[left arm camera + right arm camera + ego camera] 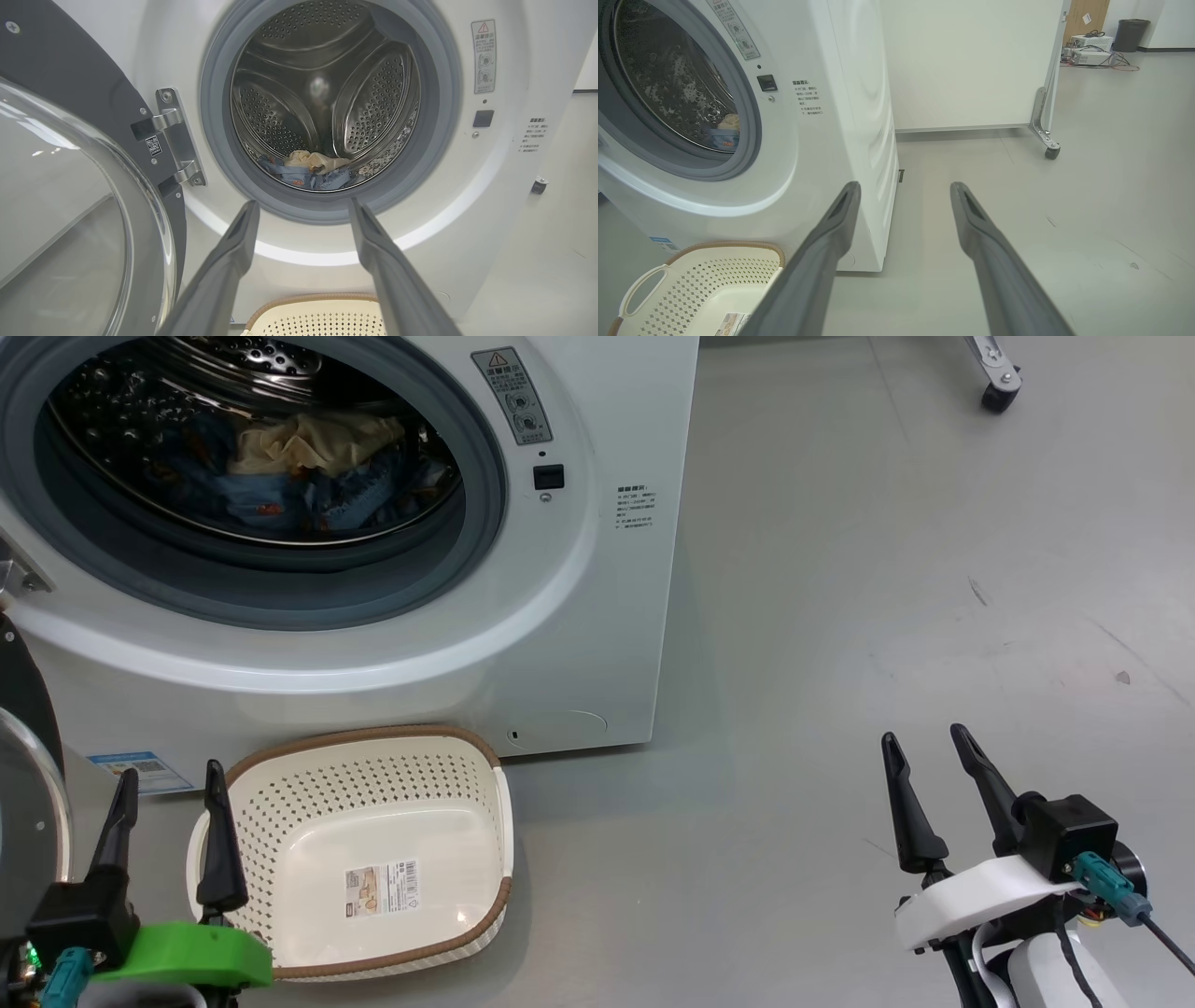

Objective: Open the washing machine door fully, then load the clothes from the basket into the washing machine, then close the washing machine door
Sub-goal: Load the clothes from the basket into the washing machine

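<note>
Looking at the washing machine (579,616), you find loading done: the clothes (308,467), crumpled blue and cream fabric, lie in its perforated steel drum (327,84). The basket (373,737), cream holed plastic with a woven brown rim, sits empty just before it. The door (70,210), glossy black around bulging glass, hangs open at its left; closing remains. Your left tool (170,770) and right tool (922,735) gape wide, empty.

small cream perforated plastic basket (373,887) sits just right of the left gripper (171,770), in front of the big white front-loading washing machine (597,616). soft blue-and-cream clothes (299,467) lie inside that, ahead of the gripper; round black glass door (70,186) just left of it.
</note>
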Controlling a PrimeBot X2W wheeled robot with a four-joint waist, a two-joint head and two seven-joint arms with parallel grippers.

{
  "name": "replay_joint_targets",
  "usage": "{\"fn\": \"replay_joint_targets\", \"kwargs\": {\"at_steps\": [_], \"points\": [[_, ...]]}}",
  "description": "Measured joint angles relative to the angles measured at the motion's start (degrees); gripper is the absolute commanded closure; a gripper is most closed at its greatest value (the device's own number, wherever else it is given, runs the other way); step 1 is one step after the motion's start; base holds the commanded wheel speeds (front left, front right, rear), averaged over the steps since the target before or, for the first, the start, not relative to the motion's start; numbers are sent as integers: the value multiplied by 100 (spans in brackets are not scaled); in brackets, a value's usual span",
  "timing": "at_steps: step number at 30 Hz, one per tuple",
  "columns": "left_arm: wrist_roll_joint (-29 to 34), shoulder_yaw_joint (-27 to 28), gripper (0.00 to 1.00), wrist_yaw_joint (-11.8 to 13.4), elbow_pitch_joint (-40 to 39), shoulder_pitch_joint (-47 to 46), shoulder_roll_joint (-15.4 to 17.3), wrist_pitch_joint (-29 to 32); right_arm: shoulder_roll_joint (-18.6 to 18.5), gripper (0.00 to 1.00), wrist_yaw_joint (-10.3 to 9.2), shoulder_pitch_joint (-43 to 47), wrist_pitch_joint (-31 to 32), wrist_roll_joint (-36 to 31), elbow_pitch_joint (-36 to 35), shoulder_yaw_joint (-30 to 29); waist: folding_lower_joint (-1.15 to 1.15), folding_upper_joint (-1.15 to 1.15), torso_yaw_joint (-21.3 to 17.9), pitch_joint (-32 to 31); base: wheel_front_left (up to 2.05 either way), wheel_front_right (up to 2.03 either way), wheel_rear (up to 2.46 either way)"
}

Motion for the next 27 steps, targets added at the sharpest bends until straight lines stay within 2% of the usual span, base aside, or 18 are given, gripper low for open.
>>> {"fn": "replay_joint_targets", "kwargs": {"at_steps": [8,27], "points": [[18,-62,0,51,-94,354,-16,0,-4,0,-1,63,0,-1,-69,8,0,0,4,-39,0,0,0],[40,-156,0,75,-314,499,-24,0,-3,0,-1,74,0,0,-109,15,0,0,21,-83,0,0,0]]}}
